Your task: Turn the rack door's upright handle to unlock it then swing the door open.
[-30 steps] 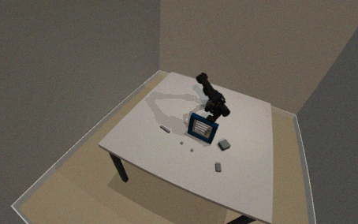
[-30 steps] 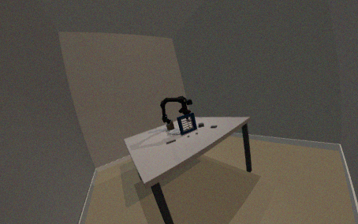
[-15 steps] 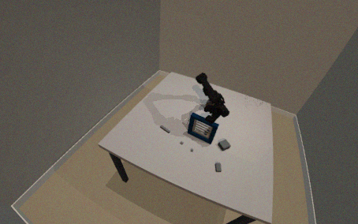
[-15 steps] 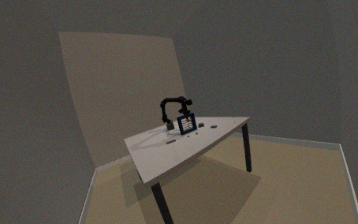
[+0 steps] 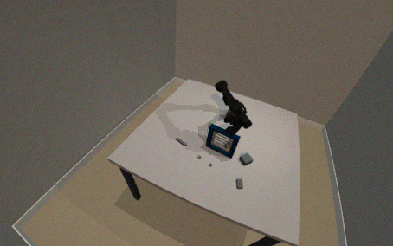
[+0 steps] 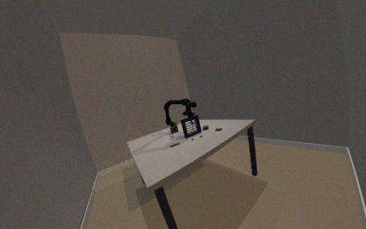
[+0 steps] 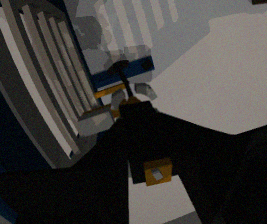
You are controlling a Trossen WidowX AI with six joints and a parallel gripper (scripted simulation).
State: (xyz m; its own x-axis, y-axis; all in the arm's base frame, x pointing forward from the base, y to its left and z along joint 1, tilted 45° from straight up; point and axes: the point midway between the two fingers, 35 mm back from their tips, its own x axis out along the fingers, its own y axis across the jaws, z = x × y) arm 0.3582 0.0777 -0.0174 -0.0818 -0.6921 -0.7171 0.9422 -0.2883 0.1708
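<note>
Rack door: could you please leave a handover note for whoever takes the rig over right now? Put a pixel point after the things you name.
Gripper (image 5: 232, 131) (image 6: 189, 114) (image 7: 140, 120): at the handle (image 7: 158, 172), its fingers close around it; whether they grip is unclear.
Door (image 5: 223, 141) (image 6: 190, 127) (image 7: 64, 80): not visibly swung open.
Done: gripper at the handle; five grey pieces (image 5: 246, 158) (image 6: 205, 127) are on the table. Handle's turn can't be judged.
Left: confirm grip and quarter turn, swing door past 80 degrees, leave handle turned, release, back clear.

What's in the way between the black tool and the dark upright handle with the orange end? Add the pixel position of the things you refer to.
Nothing that I can see. The black tool (image 5: 231, 131) (image 6: 189, 114) (image 7: 140, 120) has a finger on each side of the dark upright handle (image 7: 158, 172). It's too dark to tell if they touch.
</note>
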